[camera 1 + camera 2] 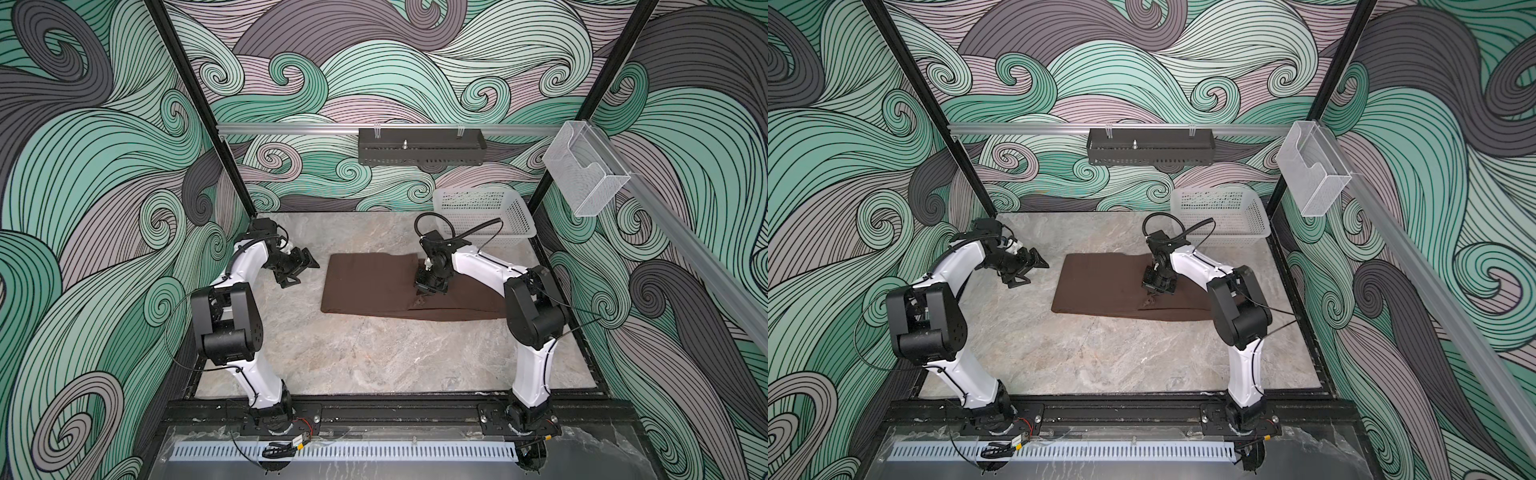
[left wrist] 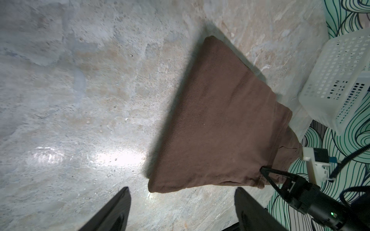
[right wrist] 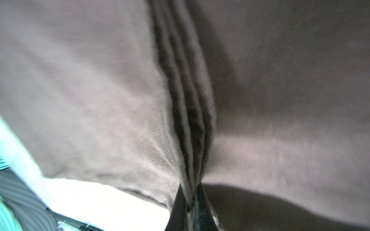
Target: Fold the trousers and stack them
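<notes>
Working over the table (image 1: 353, 357), find the trousers (image 1: 365, 286) lying flat as a long brown band from the centre out toward 3 o'clock, one end under the right arm (image 1: 478, 262), well apart from the basket (image 1: 482, 212) at 1 o'clock. Judged mid-fold, layers already stacked. Pinching a bunch of stacked cloth edges near the band's 6 o'clock side with the right gripper (image 1: 420, 294), jaws pressed tight together on them, plainest in the right wrist view. Hovering just off the band's 9 o'clock end with the left gripper (image 1: 305, 272), spread wide, holding nothing. Lift slowly, only high enough to free the layers. Carry the bunch in one straight line along the band, without twist, for square edges. Check every layer in the pinch first, to avoid a skewed fold from a slipped one. Bring the left gripper down on the 9 o'clock end as a pin against drag from such soft cloth. Hidden behind the right arm's elbow: the band's 3 o'clock end, hence no telling waistband from hems. Blurred in the right wrist view: cloth close to the lens, layer count uncertain. No telling of the lowest layer, caught or not. Too faint through the mesh: anything inside the basket.
</notes>
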Motion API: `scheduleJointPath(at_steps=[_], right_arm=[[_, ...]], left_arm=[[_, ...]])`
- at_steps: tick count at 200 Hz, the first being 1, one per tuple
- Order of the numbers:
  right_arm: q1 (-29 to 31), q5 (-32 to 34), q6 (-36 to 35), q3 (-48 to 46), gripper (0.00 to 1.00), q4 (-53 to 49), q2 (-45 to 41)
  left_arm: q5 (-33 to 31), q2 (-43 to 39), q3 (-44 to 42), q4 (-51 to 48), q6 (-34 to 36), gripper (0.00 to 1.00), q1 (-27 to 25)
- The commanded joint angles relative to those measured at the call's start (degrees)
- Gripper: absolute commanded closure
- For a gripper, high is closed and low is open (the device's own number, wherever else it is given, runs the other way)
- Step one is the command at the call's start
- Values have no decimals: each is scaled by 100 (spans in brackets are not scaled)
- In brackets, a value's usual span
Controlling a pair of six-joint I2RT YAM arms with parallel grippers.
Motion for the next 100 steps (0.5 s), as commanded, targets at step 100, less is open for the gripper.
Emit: scheduleJointPath(at_steps=[100], right_arm=[[-67, 334, 113, -653, 69, -107, -207]], left_arm=[[315, 463, -33, -266, 329, 16, -96]])
